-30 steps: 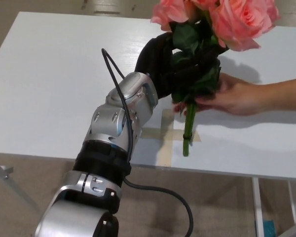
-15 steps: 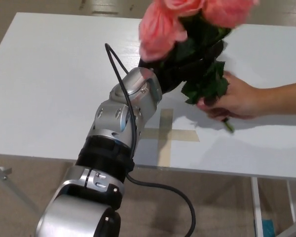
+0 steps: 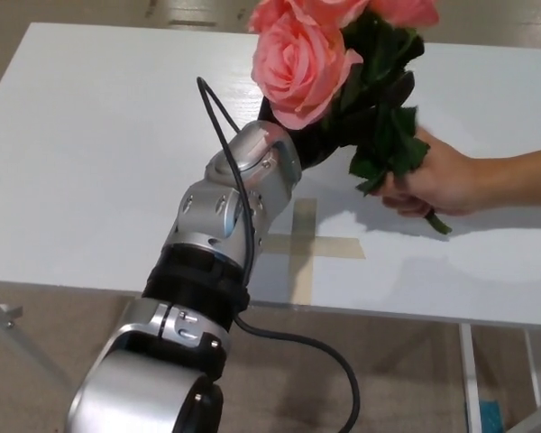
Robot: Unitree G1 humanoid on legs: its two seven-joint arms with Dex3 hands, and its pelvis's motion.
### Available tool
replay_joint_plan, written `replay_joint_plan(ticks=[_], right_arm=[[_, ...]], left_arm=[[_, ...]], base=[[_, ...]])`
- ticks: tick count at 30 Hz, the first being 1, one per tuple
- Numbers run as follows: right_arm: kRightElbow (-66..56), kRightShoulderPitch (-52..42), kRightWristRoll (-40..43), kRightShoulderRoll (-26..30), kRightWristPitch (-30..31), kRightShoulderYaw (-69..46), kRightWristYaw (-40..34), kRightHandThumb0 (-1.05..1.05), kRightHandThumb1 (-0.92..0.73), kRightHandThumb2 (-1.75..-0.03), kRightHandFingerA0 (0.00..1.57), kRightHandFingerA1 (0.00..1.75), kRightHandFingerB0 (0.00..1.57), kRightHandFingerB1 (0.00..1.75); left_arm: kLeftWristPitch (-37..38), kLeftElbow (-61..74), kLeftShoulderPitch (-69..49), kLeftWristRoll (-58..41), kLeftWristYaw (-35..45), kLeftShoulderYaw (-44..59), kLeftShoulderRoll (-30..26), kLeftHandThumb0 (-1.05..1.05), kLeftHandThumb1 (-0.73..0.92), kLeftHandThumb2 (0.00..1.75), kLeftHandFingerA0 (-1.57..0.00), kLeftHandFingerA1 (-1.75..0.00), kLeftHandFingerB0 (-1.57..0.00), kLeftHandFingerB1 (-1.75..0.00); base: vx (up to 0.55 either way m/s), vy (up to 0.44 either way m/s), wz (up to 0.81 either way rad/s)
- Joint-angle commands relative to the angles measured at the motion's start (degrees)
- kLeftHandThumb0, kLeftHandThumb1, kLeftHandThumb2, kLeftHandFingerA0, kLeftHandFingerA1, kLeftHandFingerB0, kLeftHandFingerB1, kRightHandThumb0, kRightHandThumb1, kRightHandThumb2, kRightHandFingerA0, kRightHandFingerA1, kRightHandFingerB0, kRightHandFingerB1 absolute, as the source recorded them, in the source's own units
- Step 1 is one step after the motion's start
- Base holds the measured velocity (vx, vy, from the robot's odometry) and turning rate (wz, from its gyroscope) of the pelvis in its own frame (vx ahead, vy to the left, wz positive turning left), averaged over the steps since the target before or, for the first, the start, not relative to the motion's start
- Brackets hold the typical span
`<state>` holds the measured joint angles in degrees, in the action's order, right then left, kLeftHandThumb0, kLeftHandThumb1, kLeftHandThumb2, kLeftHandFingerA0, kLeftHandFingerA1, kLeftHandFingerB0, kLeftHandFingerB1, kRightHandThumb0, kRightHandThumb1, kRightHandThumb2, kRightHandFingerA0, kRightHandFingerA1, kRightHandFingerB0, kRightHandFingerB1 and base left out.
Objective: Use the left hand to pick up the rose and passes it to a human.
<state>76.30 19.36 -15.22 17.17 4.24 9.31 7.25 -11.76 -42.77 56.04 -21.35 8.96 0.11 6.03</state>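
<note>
The bunch of pink roses with dark green leaves [image 3: 343,63] is held high above the white tabletop [image 3: 90,162], tilted toward the person's hand [image 3: 437,176], which grips the stems so it can be taken. The robot's black left hand [image 3: 311,135], its silver forearm reaching up and forward, is mostly hidden under the foliage but appears closed around the bunch.

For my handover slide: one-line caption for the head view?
Robot's black left hand holds pink roses while a person's hand grips their stems above the white table.
</note>
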Motion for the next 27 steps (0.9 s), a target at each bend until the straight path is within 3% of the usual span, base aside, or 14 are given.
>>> replay_joint_plan(ticks=[1,2,3,5,11,17,27], right_arm=[[0.4,-0.1,-0.7,0.1,0.1,0.2,1.0,-0.36,-0.74,-0.62,0.58,0.40,0.44,0.35],[0.4,-0.5,-0.7,0.1,-0.1,0.3,0.9,-0.35,-0.74,-0.62,0.58,0.40,0.44,0.35],[0.5,-0.7,-0.8,0.0,-0.2,0.3,0.8,-0.36,-0.74,-0.62,0.58,0.40,0.44,0.35],[0.4,-0.7,-0.7,0.0,-0.1,0.3,0.9,-0.36,-0.73,-0.62,0.58,0.40,0.44,0.35],[0.4,-0.6,-0.2,0.3,0.0,-0.2,1.2,-0.36,-0.74,-0.62,0.57,0.40,0.43,0.35],[0.6,-1.2,-0.4,0.4,-0.1,-0.1,1.2,-0.36,-0.74,-0.62,0.57,0.40,0.43,0.35],[0.8,-1.1,-0.4,0.4,0.5,-0.2,0.8,-0.37,-0.74,-0.62,0.57,0.40,0.43,0.35]], left_arm=[[-4.5,0.7,3.8,2.1,10.5,-6.9,5.7,-0.73,0.43,0.74,0.00,0.00,0.00,-0.01],[-6.0,0.8,4.0,2.4,13.5,-8.5,3.8,-0.75,0.46,0.55,0.00,0.00,0.00,0.00],[-7.0,0.8,4.4,3.3,16.3,-10.3,1.9,-0.86,0.44,0.59,0.00,0.00,0.00,0.00],[-6.8,0.5,4.9,5.7,20.1,-13.7,-1.4,-0.87,0.43,0.60,0.00,0.00,0.00,-0.01],[-7.5,1.3,6.0,9.0,23.3,-18.5,-7.9,-0.83,0.46,0.56,0.00,0.00,0.00,0.00],[-7.2,4.8,4.5,9.7,26.7,-20.0,-14.7,-0.84,0.45,0.57,0.00,0.00,0.00,0.00],[-6.7,12.4,1.5,10.4,36.2,-19.8,-31.2,-0.77,0.45,0.55,0.00,0.00,0.00,0.00]], base=[[0.00,0.000,0.00],[0.00,0.000,0.00],[0.00,0.000,0.00],[0.00,0.000,0.00],[0.00,0.000,0.00],[0.00,0.000,0.00],[0.00,0.000,0.00]])
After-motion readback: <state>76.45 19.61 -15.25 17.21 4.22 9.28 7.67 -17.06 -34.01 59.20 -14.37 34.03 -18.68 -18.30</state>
